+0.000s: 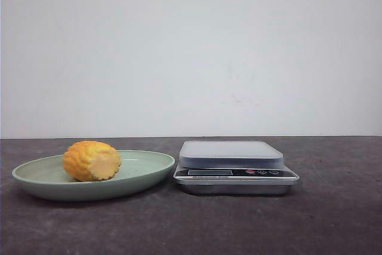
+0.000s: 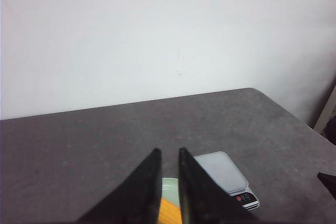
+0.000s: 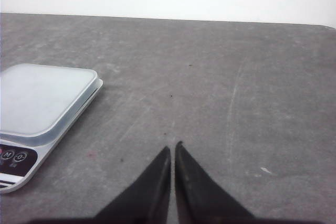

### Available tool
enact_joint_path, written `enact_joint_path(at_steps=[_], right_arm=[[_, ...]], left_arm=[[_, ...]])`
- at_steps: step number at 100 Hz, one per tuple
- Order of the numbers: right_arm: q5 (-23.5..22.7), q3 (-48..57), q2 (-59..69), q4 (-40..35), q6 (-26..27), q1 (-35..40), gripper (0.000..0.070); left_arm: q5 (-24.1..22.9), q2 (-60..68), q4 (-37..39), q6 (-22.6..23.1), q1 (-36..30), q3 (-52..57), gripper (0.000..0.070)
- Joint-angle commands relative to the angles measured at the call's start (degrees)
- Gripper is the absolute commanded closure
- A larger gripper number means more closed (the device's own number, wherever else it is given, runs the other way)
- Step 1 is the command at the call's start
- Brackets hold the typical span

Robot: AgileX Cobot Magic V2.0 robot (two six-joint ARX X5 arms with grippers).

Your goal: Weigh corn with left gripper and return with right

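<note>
The corn, a stubby yellow-orange cob, lies on a pale green plate at the left, its pale cut end facing front. A silver kitchen scale with a bare grey platform stands right beside the plate. Neither gripper shows in the front view. In the left wrist view my left gripper hangs above the plate, its jaws slightly apart and empty; a strip of the corn shows through the gap, and the scale lies beyond. My right gripper is shut and empty over bare table, to the right of the scale.
The dark grey table runs to a white wall behind. Its far right corner is rounded in the left wrist view. A dark tip pokes in at that view's edge.
</note>
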Motion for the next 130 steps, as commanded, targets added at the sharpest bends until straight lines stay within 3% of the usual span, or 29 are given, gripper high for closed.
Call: enact_joint_path(at_steps=[1, 103, 112, 130], right_arm=[[-0.04, -0.33, -0.07, 0.7, 0.44, -0.13, 0.0693], [-0.07, -0.31, -0.07, 2.32, 0.46, -0.74, 0.0693], [-0.04, -0.31, -0.07, 2.32, 0.46, -0.74, 0.0693], [-0.04, -0.31, -0.07, 2.32, 0.44, -0.74, 0.0693]], left_arm=[[-0.11, 0.22, -3.04, -0.17, -0.26, 1.44, 0.0688], [-0.13, 0.22, -3.04, -0.17, -0.26, 1.44, 0.0688], [-0.57, 0.22, -3.04, 3.37, -0.24, 1.46, 0.0687], [-0.81, 0.79, -3.02, 3.43, 0.68, 0.26, 0.0686]])
